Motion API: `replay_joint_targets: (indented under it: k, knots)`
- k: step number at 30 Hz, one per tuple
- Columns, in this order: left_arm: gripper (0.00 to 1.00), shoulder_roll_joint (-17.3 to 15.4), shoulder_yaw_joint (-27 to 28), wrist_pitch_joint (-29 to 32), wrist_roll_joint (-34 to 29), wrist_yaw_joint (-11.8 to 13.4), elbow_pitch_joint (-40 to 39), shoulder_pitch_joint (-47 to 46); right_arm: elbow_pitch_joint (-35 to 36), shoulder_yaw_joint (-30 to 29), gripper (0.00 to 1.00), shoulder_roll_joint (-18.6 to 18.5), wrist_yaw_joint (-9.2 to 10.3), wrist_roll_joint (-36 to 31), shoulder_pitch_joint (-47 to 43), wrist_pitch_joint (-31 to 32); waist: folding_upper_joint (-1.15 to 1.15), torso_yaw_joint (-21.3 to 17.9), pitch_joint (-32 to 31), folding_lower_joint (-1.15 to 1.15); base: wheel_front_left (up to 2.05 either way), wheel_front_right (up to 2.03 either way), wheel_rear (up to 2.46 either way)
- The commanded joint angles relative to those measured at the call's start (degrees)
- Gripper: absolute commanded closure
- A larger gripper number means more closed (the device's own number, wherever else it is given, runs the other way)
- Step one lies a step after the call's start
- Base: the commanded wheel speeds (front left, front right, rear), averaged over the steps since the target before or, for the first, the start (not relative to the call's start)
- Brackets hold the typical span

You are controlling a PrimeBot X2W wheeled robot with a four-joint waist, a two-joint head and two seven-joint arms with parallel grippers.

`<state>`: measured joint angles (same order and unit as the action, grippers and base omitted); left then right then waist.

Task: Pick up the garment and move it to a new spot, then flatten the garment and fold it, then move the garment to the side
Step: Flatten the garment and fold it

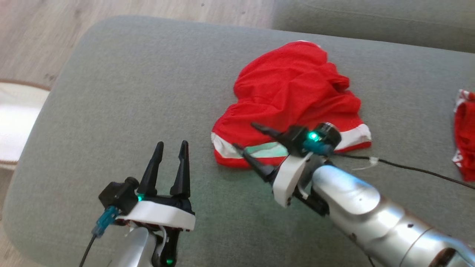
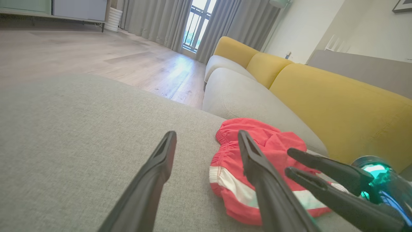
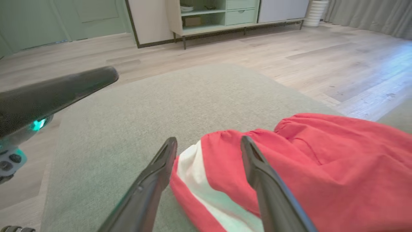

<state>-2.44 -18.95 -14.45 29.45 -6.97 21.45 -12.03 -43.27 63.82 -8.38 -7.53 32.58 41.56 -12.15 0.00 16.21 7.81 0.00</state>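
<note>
a grey sofa cushion (image 1: 111, 92) is spreading out below me, with pale wood floor (image 1: 37, 37) showing beyond its far left corner. the red shorts (image 1: 293, 92) are lying crumpled on the cushion, right of centre, their white-banded hem facing the near side. my right gripper (image 1: 245, 135) is hovering at that hem with its fingers spread wide, the striped edge lying between them without being gripped. my left gripper (image 1: 172, 142) is hanging over bare cushion, near and left of the shorts, its fingers also wide apart and holding nothing. another red garment (image 1: 465, 137) is lying at the right edge, and a black cable (image 1: 408, 167) is trailing across the cushion beside my right wrist.
</note>
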Motion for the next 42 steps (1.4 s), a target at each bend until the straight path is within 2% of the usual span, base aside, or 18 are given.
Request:
replay_joint_targets:
  k: [1,5,8,9,13,18,25,32,36,42]
  knots:
    - [0.0,-0.43,2.5,-0.55,-0.86,0.48,-1.58,-0.97,1.41,-1.96,0.0,-0.28,0.04,0.76,0.33,-1.03,0.0,-1.32,-0.91,0.0,0.0,0.0,0.0]
    - [0.0,-0.43,3.68,-0.55,-1.51,0.41,-1.99,-0.47,2.33,-6.32,0.0,-2.38,0.04,0.99,-0.99,-1.79,0.0,-3.41,-1.76,0.0,0.0,0.0,0.0]
    - [0.0,-0.43,5.01,-0.55,-1.89,0.41,-2.54,-0.06,3.05,-12.34,0.0,-3.87,0.04,0.5,-3.12,-2.35,0.0,-5.14,-2.04,0.0,0.0,0.0,0.0]
    - [0.0,-0.44,6.01,-0.55,-2.15,0.39,-2.93,0.19,3.71,-17.77,0.0,-4.61,0.04,-0.76,-5.07,-2.63,0.0,-6.32,-2.01,0.0,0.0,0.0,0.0]
    - [0.0,-0.44,7.04,-0.55,-2.95,0.19,-3.38,0.59,7.85,-31.31,0.0,-4.72,0.04,-4.87,-11.14,-2.81,0.0,-8.34,-1.83,0.0,0.0,0.0,0.0]
    - [0.0,-0.44,7.66,-0.55,-3.39,-0.05,-4.07,0.98,16.18,-46.06,0.0,-1.08,0.04,-11.46,-22.11,-2.84,0.0,-10.12,-1.66,0.0,0.0,0.0,0.0]
    - [0.0,-0.44,7.39,-0.55,-3.23,-0.24,-5.04,1.21,22.39,-52.56,0.0,3.15,0.04,-17.0,-29.5,-2.84,0.0,-11.03,-1.18,0.0,0.0,0.0,0.0]
    - [0.0,-0.44,6.45,-0.55,-2.91,-0.38,-5.82,0.16,25.63,-55.1,0.0,4.75,0.04,-20.19,-29.61,-2.08,0.0,-10.03,0.15,0.0,0.0,0.0,0.0]
    - [0.0,-0.44,5.82,-0.55,-2.66,-0.43,-6.09,-0.34,25.94,-56.7,0.0,5.16,0.04,-21.74,-28.88,-1.35,0.0,-9.01,1.19,0.0,0.0,0.0,0.0]
    - [0.0,-0.44,4.86,-0.55,-2.48,-0.47,-5.13,-0.96,22.5,-57.81,0.0,5.46,0.04,-22.45,-26.91,1.32,0.0,-7.04,2.54,0.0,0.0,0.0,0.0]
